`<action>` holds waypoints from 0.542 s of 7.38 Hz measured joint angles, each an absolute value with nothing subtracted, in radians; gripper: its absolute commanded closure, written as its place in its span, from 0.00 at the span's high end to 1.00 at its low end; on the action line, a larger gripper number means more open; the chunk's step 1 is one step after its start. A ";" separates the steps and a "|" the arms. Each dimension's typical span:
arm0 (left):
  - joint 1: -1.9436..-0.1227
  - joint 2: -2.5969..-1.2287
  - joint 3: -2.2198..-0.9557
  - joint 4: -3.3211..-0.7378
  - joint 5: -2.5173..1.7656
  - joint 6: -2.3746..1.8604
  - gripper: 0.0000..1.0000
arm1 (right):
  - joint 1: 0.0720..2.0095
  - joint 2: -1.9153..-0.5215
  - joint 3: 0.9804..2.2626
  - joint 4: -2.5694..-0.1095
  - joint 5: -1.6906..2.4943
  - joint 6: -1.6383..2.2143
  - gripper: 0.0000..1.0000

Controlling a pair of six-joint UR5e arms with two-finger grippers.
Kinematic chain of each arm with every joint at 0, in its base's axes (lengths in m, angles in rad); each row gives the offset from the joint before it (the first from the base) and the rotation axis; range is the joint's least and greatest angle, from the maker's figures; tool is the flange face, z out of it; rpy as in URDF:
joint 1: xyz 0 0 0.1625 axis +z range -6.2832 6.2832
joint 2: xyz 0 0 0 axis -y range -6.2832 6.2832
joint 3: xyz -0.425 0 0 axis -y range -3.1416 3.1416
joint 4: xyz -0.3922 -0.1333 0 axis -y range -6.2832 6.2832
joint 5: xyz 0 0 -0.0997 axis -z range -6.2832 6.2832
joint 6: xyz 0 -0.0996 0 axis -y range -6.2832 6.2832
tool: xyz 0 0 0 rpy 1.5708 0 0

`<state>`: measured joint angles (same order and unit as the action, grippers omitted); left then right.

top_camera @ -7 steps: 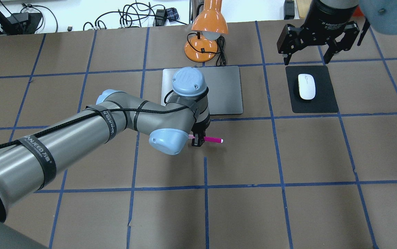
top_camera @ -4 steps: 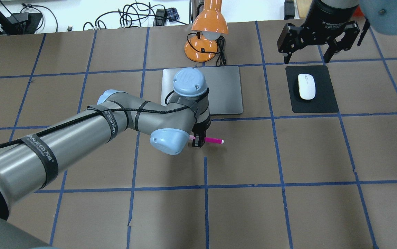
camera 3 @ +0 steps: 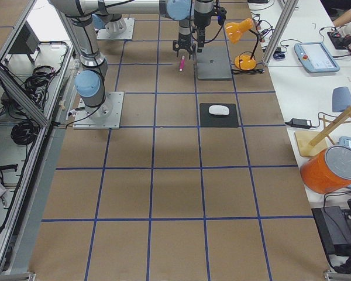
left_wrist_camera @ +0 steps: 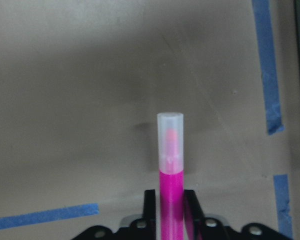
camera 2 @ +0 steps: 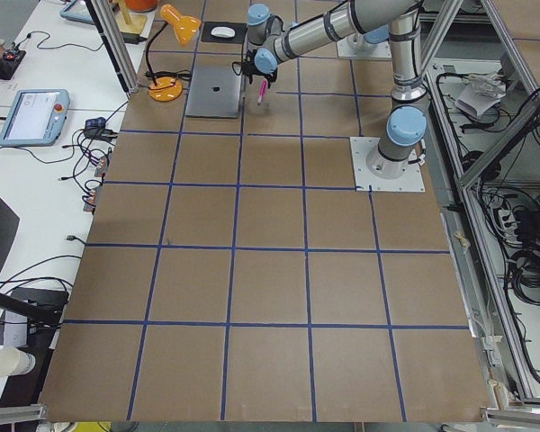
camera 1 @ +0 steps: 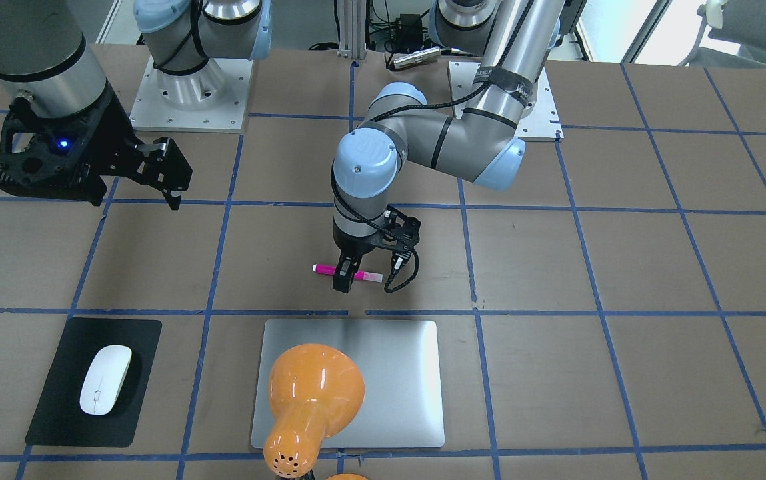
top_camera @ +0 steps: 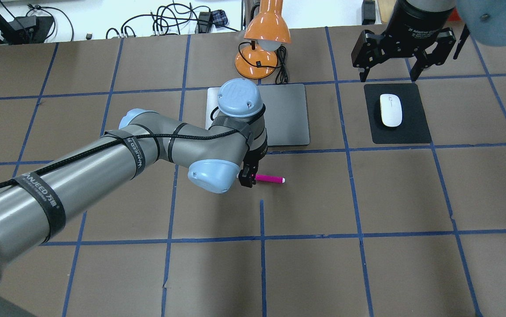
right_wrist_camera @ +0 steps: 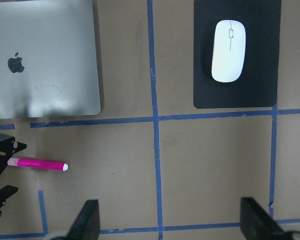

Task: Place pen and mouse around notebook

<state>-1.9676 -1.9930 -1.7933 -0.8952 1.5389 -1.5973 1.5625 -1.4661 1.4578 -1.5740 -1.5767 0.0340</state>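
Logo (right_wrist_camera: 15, 64) on notebook (right_wrist_camera: 52, 80): right wrist, not overhead

On the robot's side of the notebook (top_camera: 286, 114) the bench (top_camera: 367, 264) is bare, except for the pen (top_camera: 270, 179) and the left arm (top_camera: 103, 176) that comes down right over it. An orange lamp (top_camera: 267, 26) stands just past the notebook's far edge. A wide bare strip lies between the notebook and the black mat (top_camera: 411, 134) with the mouse (top_camera: 390, 110), and the right claw (top_camera: 388, 78) hangs high near that mat, spread wide.

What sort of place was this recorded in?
Probably a robotics lab: a table gridded with blue tape, arm bases bolted to metal plates, and a teach pendant nearby.
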 measured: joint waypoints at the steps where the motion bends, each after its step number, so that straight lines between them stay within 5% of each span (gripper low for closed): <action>1: -1.957 -1.974 -1.773 -0.907 1.569 -1.520 1.00 | 1.563 -1.467 1.459 -1.574 -1.576 0.035 1.00; 4: -1.829 -1.917 -1.669 -1.081 1.569 -1.127 1.00 | 1.563 -1.472 1.473 -1.578 -1.573 0.032 1.00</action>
